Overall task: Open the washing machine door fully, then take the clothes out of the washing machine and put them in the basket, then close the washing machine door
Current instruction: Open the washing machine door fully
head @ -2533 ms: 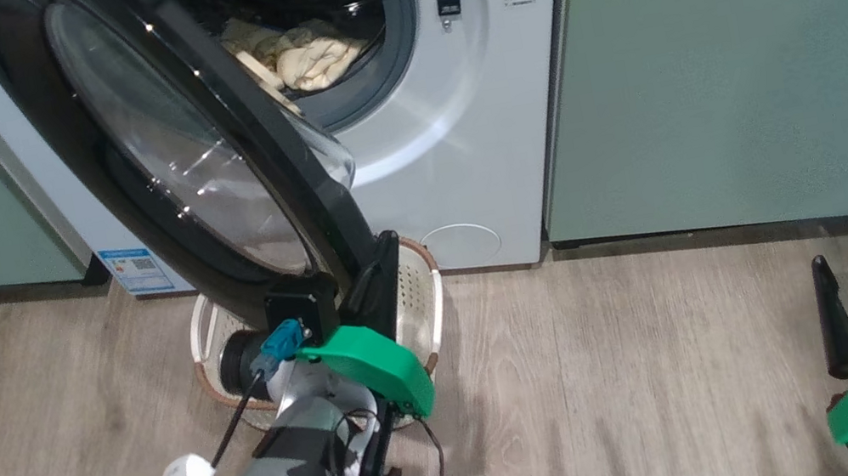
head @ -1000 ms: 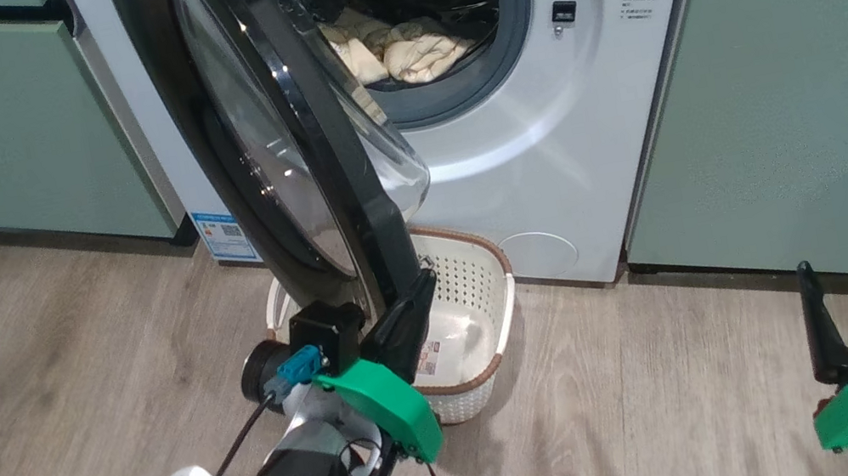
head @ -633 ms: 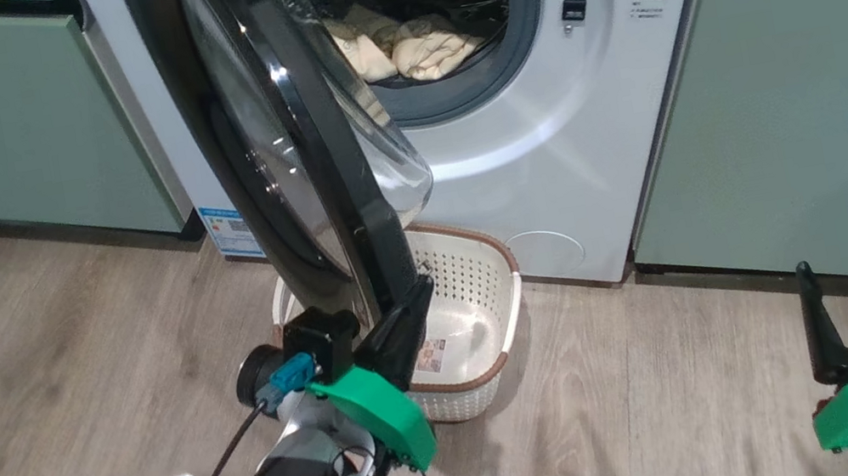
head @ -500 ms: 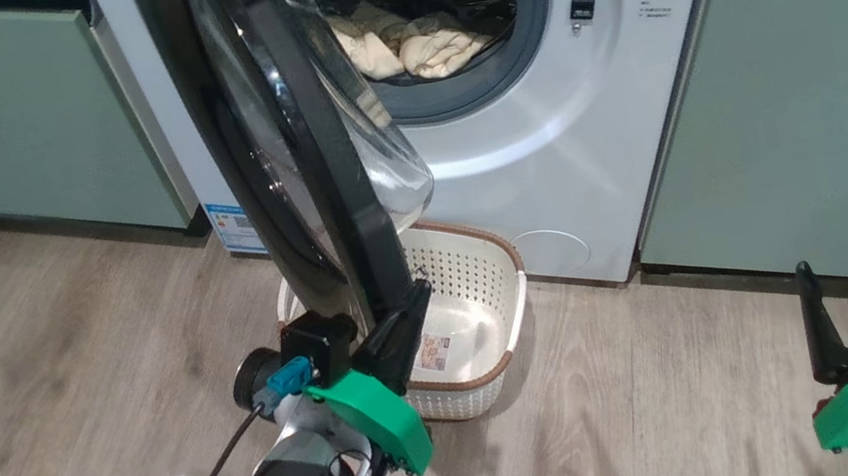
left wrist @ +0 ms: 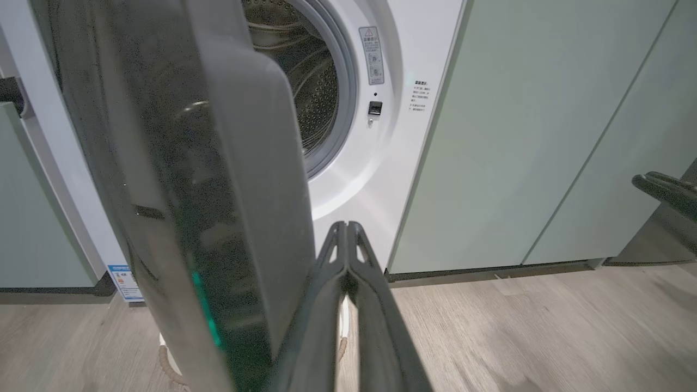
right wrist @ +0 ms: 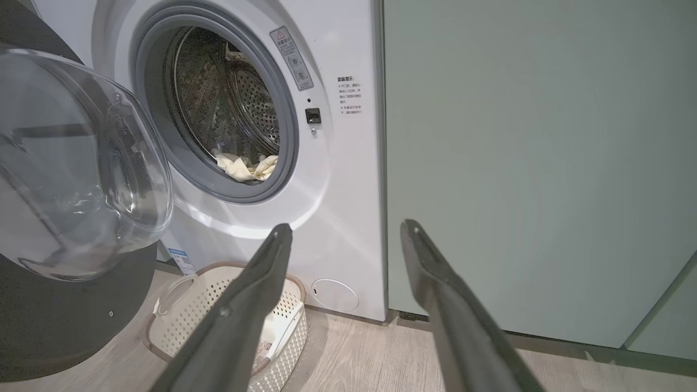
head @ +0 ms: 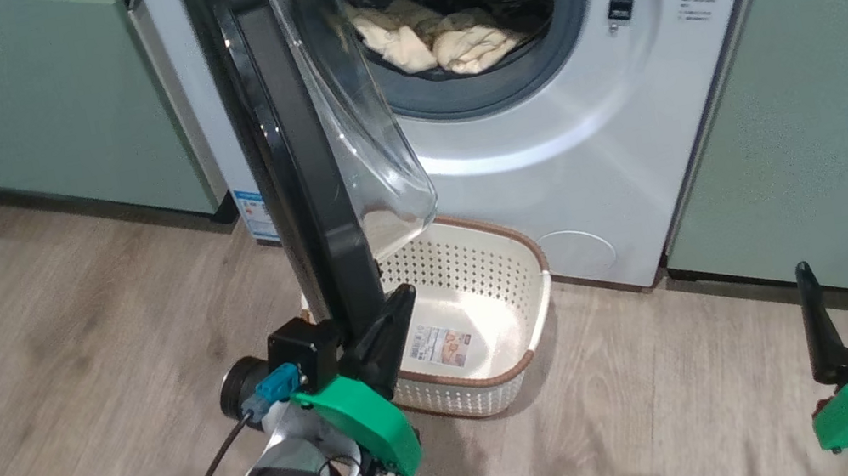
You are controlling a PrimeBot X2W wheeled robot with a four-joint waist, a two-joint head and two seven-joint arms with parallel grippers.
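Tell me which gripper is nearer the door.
Left. The left gripper is shut, right at the door's lower edge; the right gripper stands open far off to the right, above the floor.

Washing machine door [head: 300, 164] glossy black rim, smooth clear glass bowl [head: 360, 111]; washing machine [head: 550, 165] shiny white shell, matt grey rubber ring [head: 487, 98], perforated steel drum [right wrist: 250, 103]; clothes [head: 443, 45] soft crumpled cloth; basket [head: 480, 263] perforated cream plastic; floor [head: 61, 333] matt wood grain; cabinets [head: 836, 74] smooth matt green.
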